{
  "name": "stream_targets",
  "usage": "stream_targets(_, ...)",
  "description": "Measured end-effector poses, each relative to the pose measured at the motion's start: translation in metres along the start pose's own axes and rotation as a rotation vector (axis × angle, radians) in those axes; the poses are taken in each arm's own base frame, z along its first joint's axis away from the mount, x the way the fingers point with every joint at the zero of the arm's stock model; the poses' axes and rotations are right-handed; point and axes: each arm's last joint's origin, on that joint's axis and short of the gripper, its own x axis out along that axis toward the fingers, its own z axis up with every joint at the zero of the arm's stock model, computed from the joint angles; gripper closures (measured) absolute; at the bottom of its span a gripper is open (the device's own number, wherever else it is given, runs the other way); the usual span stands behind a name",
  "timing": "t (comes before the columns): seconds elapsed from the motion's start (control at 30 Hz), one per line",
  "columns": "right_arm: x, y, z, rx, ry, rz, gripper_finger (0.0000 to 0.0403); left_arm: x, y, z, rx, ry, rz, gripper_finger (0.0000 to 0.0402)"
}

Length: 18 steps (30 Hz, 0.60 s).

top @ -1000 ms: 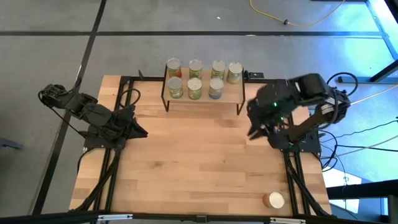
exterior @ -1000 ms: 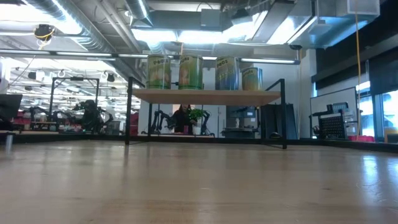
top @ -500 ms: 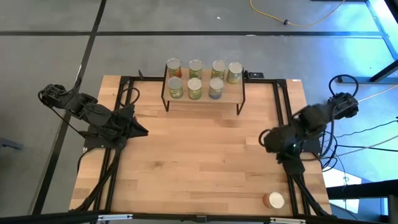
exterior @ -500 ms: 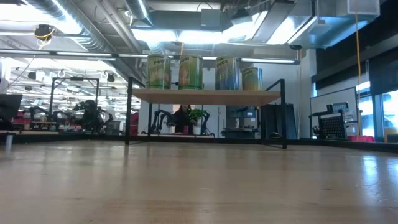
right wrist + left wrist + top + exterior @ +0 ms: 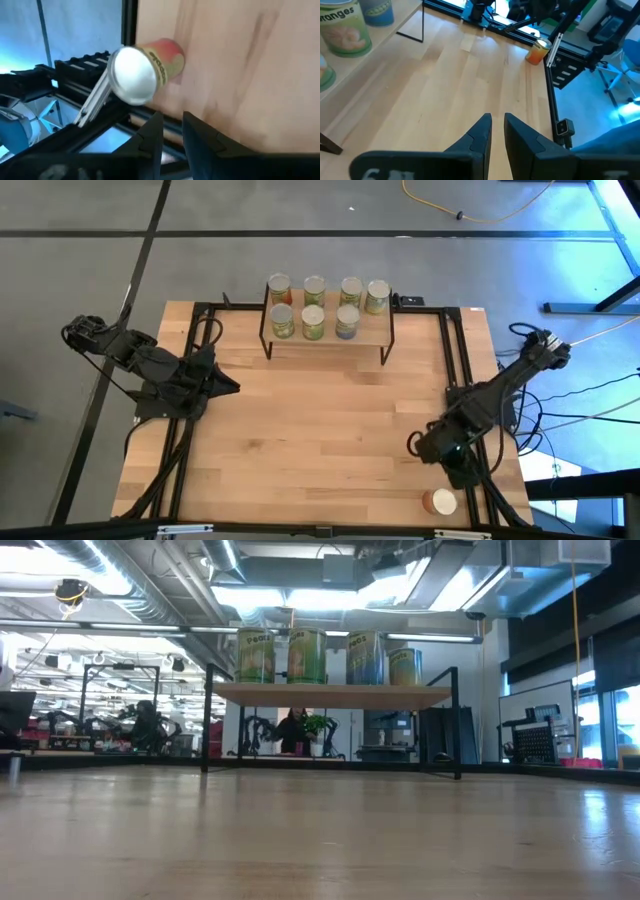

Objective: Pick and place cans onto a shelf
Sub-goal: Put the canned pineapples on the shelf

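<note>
Several cans [image 5: 313, 308] stand upright on the top board of the shelf [image 5: 375, 330] at the table's far edge; the low view shows them in a row [image 5: 320, 656] on the board [image 5: 330, 693]. One orange-red can [image 5: 440, 502] with a silvery top stands alone on its base at the near right corner, also in the right wrist view [image 5: 145, 67] and the left wrist view [image 5: 538, 51]. My right gripper [image 5: 415, 445] hovers short of that can, toward the table's middle, fingers close together, nothing between them. My left gripper [image 5: 232, 387] waits at the table's left side, shut and empty.
Black frame rails [image 5: 455, 360] run along both sides of the table; the lone can stands right beside the right rail [image 5: 127, 30]. The wide wooden tabletop [image 5: 320, 430] between the arms is bare. Cables lie on the floor to the right.
My right gripper has swung from beside the shelf's right end toward the table's near edge and gone down, tipping more steeply downward, and now hangs close to the lone can. The cans and the shelf have kept their places.
</note>
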Motion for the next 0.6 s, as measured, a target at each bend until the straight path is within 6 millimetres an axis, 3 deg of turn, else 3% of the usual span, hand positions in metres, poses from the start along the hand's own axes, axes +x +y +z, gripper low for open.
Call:
stream_targets(0.23, 0.037, -0.006, -0.006, -0.022, 0.016, 0.037, 0.0328, 0.0, 0.0, 0.0, -0.009, 0.0, 0.0, 0.0358)
stream_targets(0.6, 0.053, -0.005, -0.006, -0.046, -0.025, 0.093, 0.0328, 0.0, 0.0, 0.0, -0.009, 0.0, 0.0, 0.0358)
